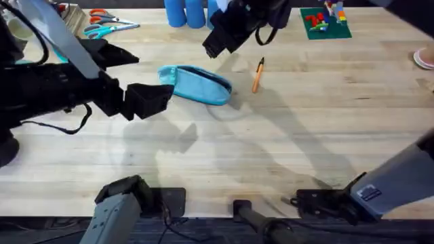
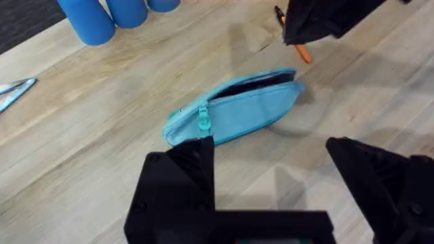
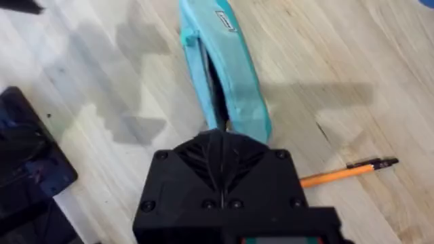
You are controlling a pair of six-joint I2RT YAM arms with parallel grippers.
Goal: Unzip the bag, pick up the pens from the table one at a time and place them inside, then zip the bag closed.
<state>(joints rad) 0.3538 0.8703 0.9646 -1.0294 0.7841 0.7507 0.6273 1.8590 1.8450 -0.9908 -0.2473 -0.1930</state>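
The light blue bag (image 1: 198, 84) lies on the table (image 1: 285, 149) with its zipper partly undone, a dark slit showing along its top (image 2: 254, 85). Its pull (image 2: 204, 123) sits toward one end. One orange pen (image 1: 258, 74) with a black tip lies just right of the bag. My left gripper (image 1: 152, 76) hovers at the bag's left end, open, its fingers (image 2: 186, 169) spread wide with nothing between them. My right gripper (image 1: 217, 44) hangs above the bag's far right end, shut and empty, with the bag (image 3: 227, 68) and the pen (image 3: 346, 173) below it.
Blue cups (image 1: 184, 12) stand at the back behind the bag. Orange-handled scissors (image 1: 108, 24) lie at the back left. A green plate with coloured bricks (image 1: 325, 24) sits at the back right, and a pinkish object (image 1: 425, 57) lies at the right edge.
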